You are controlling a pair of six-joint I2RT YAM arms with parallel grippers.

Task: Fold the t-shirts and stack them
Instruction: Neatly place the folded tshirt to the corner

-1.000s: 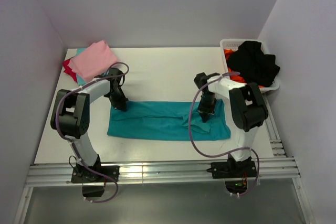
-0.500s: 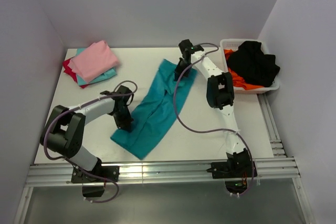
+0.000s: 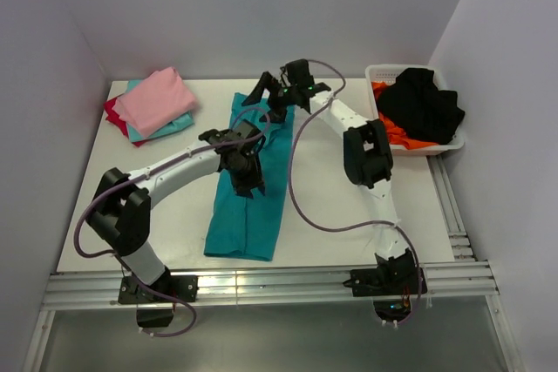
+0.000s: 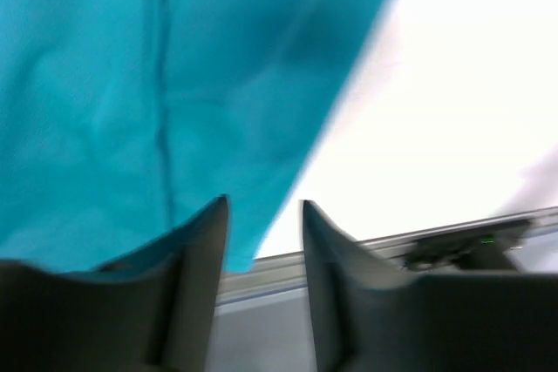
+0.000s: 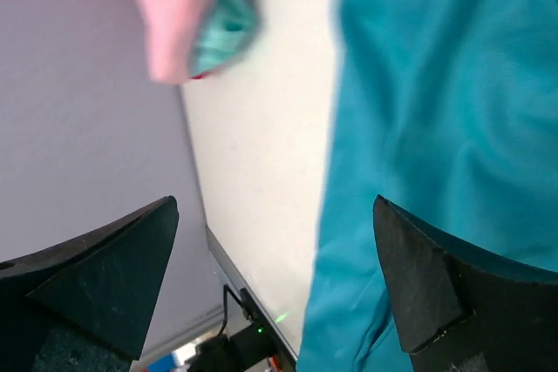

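Right pincer [image 5: 272, 215] gapes empty, my left pincer [image 4: 263, 206] barely parted, empty; teal t-shirt [image 3: 248, 224] skewed mid-frame on tabletop [image 3: 209, 106]. Crooked fold likely.

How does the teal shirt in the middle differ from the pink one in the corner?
The teal shirt lies alone as a long strip; the pink shirt is folded small atop a stack. The left gripper and right gripper are at the teal shirt, neither near the pink shirt. Both are plain cloth.
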